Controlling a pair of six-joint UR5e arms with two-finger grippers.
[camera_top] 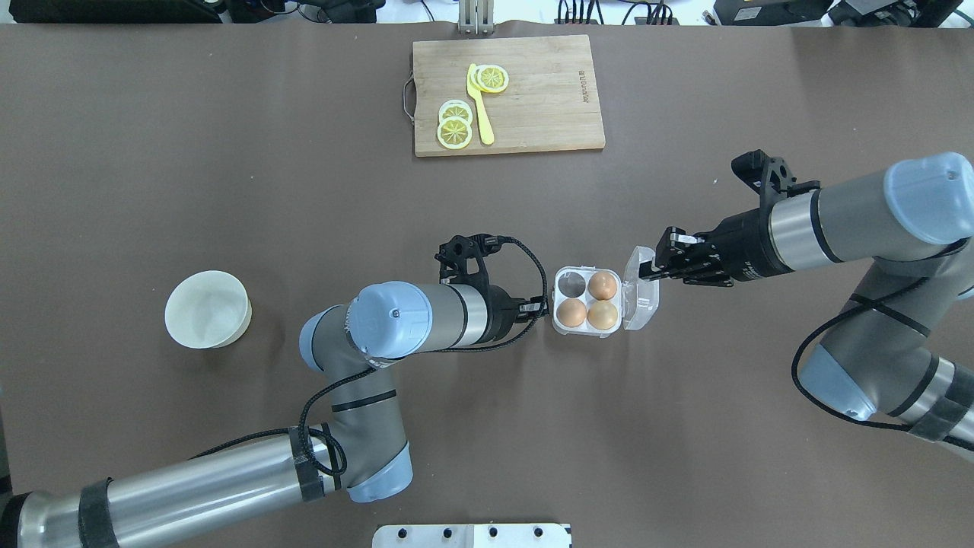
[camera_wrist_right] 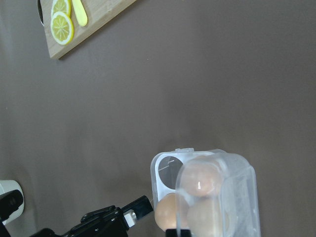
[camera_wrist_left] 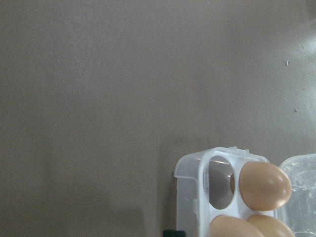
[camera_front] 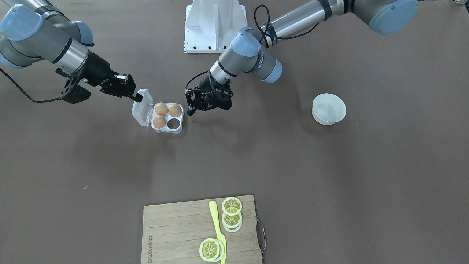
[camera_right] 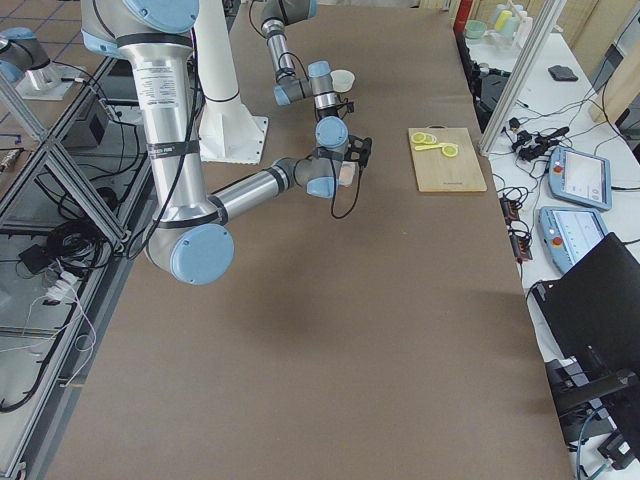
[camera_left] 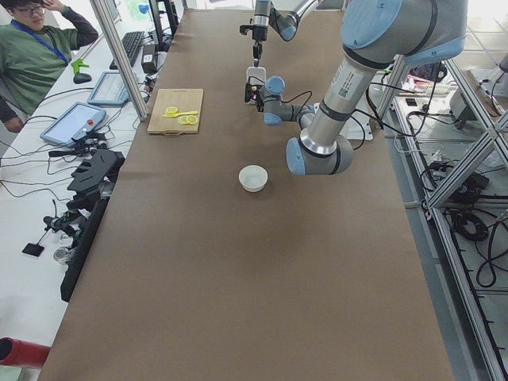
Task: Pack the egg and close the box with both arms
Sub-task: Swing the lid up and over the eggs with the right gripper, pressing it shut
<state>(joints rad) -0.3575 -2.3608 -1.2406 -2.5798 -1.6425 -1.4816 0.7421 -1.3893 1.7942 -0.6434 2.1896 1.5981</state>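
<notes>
Item: small clear plastic four-cup egg box (camera_front: 178,129), standing on the brown table (camera_front: 329,183) between the two grippers
Contents: three smooth light-brown oval eggs (camera_front: 159,121) seated in cups; fourth cup (camera_front: 173,124) vacant
Hinged clear lid (camera_front: 142,108): half raised, tilted
Right gripper (camera_front: 138,96): fingers drawn together on the lid's free edge, apparently pinching it
Left gripper (camera_top: 544,307): just beside the box's opposite wall; finger spread not discernible
Step, as judged: packing done, closing under way
Next move calls for swinging the lid over the eggs while the left gripper steadies the base, then pressing the latch home

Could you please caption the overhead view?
Three eggs sit in the open box; right end effector at its lid, left end effector alongside.
</notes>
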